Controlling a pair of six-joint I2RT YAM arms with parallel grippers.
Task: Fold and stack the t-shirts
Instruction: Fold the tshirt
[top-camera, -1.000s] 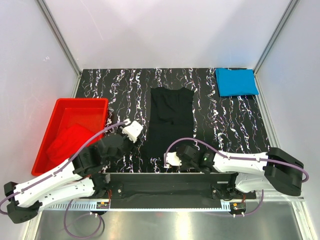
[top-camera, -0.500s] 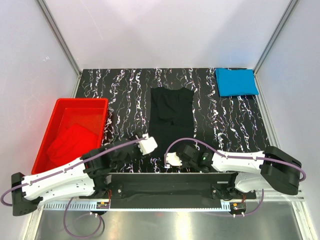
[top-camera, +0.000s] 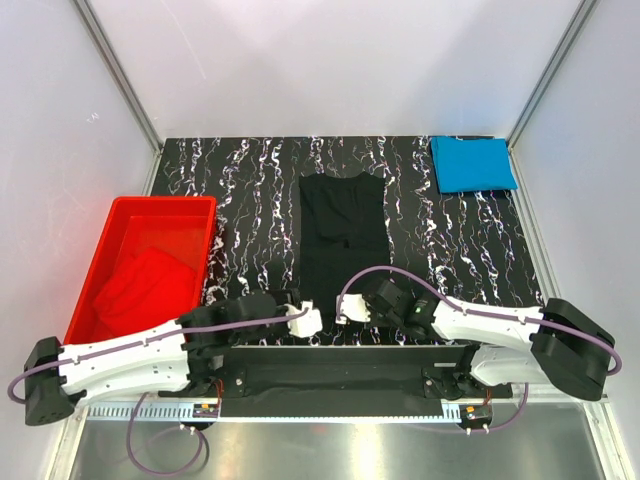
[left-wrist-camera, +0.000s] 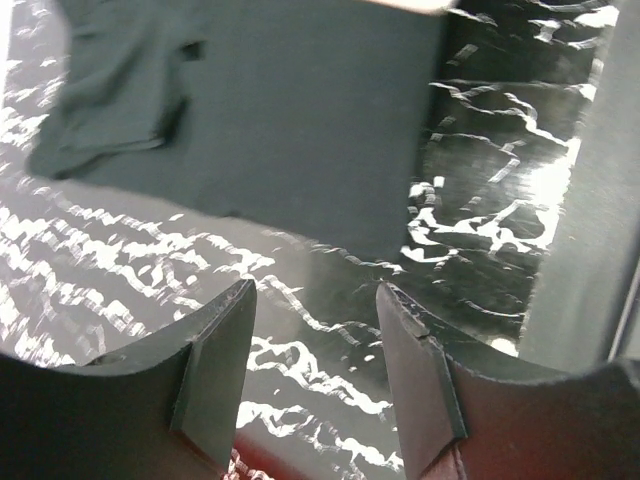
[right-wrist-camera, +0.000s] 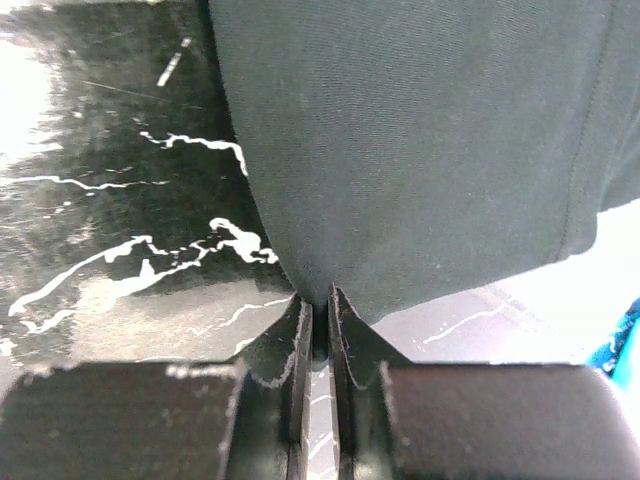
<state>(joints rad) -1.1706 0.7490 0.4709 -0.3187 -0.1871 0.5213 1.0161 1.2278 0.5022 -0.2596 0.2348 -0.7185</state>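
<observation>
Three t-shirts show: the black t-shirt (top-camera: 343, 235) lies flat in the middle of the desk (top-camera: 250, 180), the blue t-shirt (top-camera: 472, 164) sits folded at the far right corner, and the red t-shirt (top-camera: 140, 285) is bunched in the red tub (top-camera: 150, 203) on the left. The right jaws are pinched together on the black t-shirt's near hem. The left jaws stand apart just short of that hem's left corner, with only bare desk between them.
</observation>
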